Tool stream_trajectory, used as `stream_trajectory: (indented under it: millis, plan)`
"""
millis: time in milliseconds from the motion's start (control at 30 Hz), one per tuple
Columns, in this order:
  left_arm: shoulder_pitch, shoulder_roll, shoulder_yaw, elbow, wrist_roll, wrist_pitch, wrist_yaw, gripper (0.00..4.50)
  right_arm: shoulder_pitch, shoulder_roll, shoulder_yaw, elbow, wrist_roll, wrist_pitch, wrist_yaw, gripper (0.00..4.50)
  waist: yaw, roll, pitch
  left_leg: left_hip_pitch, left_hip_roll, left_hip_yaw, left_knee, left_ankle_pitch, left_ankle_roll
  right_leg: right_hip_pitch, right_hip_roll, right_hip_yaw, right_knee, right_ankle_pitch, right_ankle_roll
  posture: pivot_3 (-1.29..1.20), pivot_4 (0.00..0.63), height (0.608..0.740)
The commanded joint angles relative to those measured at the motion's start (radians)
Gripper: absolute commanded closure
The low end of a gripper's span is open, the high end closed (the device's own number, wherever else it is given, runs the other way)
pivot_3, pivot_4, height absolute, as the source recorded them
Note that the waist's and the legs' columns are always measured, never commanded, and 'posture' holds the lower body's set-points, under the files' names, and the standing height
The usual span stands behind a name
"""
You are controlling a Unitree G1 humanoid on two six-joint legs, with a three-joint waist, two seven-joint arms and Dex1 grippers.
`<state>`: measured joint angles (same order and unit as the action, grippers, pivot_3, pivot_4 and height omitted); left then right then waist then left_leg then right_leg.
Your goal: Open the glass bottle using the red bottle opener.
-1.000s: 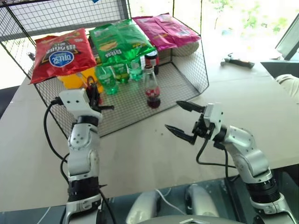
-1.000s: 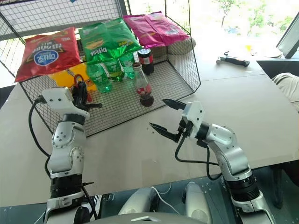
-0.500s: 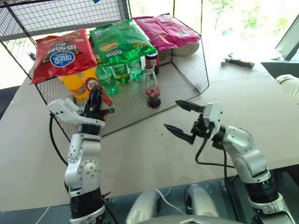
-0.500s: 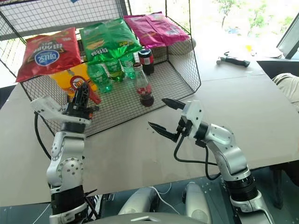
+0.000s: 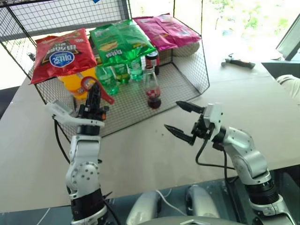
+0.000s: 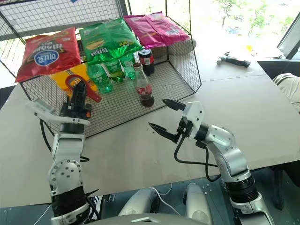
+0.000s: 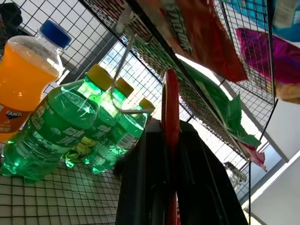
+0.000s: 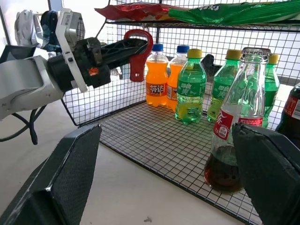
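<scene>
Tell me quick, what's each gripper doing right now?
Left gripper: closed on the red bottle opener.
Right gripper: open, holding nothing.

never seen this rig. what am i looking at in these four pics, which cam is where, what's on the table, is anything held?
It is a humanoid robot with two arms, each ending in a gripper of two black fingers.

The two wide pictures come from a stereo camera on its head, looking down over the arms. The other two come from cameras on the wrists, looking along each gripper's fingers.

On the table stands a wire rack. Chip bags lie on top; inside stand green bottles, orange soda bottles, a dark cola bottle and the glass bottle with a dark red drink at the bottom.

The left gripper is shut on the red bottle opener, ring end up. The right gripper is open and empty, in front of the glass bottle.
</scene>
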<state>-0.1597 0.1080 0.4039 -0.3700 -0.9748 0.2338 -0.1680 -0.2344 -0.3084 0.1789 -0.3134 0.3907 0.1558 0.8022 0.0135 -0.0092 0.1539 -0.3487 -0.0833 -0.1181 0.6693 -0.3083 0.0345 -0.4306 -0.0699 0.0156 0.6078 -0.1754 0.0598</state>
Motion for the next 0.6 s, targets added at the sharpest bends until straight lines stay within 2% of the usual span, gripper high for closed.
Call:
stream_trajectory:
  millis: [33, 200, 400, 467, 600]
  plan:
    - [-0.019, 0.008, 0.026, -0.006, -0.026, -0.017, 0.005, 4.49, 0.003, 0.004, -0.007, -0.016, 0.009, -0.012, -0.004, 0.0, 0.0, 0.0, 0.0, 0.0, 0.0, 0.0, 0.0, 0.0, 0.0, 0.0, 0.0, 0.0, 0.0, 0.0, 0.0, 0.0, 0.15, 0.74]
    - [-0.021, 0.012, 0.023, -0.002, -0.036, -0.007, -0.009, 4.49, 0.004, 0.007, -0.007, -0.011, 0.006, -0.015, -0.009, 0.0, -0.001, 0.0, 0.0, 0.0, 0.0, 0.001, 0.0, 0.0, 0.0, 0.0, 0.0, 0.0, 0.0, 0.0, 0.0, 0.0, 0.15, 0.74]
    - [0.037, 0.02, -0.044, -0.036, -0.101, 0.074, -0.088, 4.49, 0.004, 0.014, -0.007, -0.003, -0.024, 0.009, -0.067, 0.0, 0.0, 0.0, 0.0, 0.0, 0.0, 0.001, 0.0, 0.0, 0.0, 0.0, 0.0, 0.001, 0.0, 0.0, 0.0, 0.0, 0.15, 0.74]
    - [0.054, 0.02, -0.064, -0.044, -0.137, 0.104, -0.111, 4.49, 0.003, 0.026, -0.013, -0.012, -0.008, 0.06, -0.104, 0.0, 0.0, 0.0, 0.0, 0.0, 0.0, 0.001, 0.0, 0.0, 0.0, 0.0, 0.0, 0.001, 0.0, 0.0, 0.0, 0.0, 0.15, 0.74]
    - [0.098, 0.026, -0.1, -0.066, -0.237, 0.18, -0.163, 4.49, -0.016, 0.042, -0.035, -0.073, 0.048, 0.284, -0.222, 0.0, -0.001, 0.0, 0.0, 0.0, 0.0, 0.001, 0.0, 0.0, 0.0, 0.0, 0.0, 0.001, 0.001, 0.0, 0.0, 0.0, 0.15, 0.74]
